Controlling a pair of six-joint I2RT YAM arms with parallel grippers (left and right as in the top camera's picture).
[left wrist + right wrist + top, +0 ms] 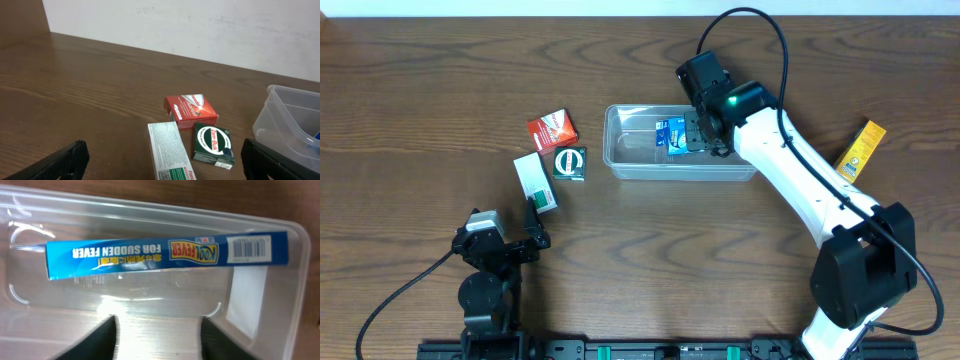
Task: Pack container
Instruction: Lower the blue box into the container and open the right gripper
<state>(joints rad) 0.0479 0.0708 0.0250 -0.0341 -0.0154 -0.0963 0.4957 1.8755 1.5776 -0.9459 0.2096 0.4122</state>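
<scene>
Dark wood-grain table fills the scene. Over its middle, the right gripper (159, 339) hangs above the clear container (616, 168), fingers parted with nothing between them. A blue Kool Fever box (150, 255) lies in the tub just beyond the tips. The left gripper (535, 226) is spread wide and empty, near a white box (535, 182). A green box (570, 162) and a red box (552, 129) lie close by, off the container's short end. A yellow box (860, 150) lies well apart.

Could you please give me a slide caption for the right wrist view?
Blue Kool Fever box sits inside the clear container, just ahead of the open right gripper.
</scene>
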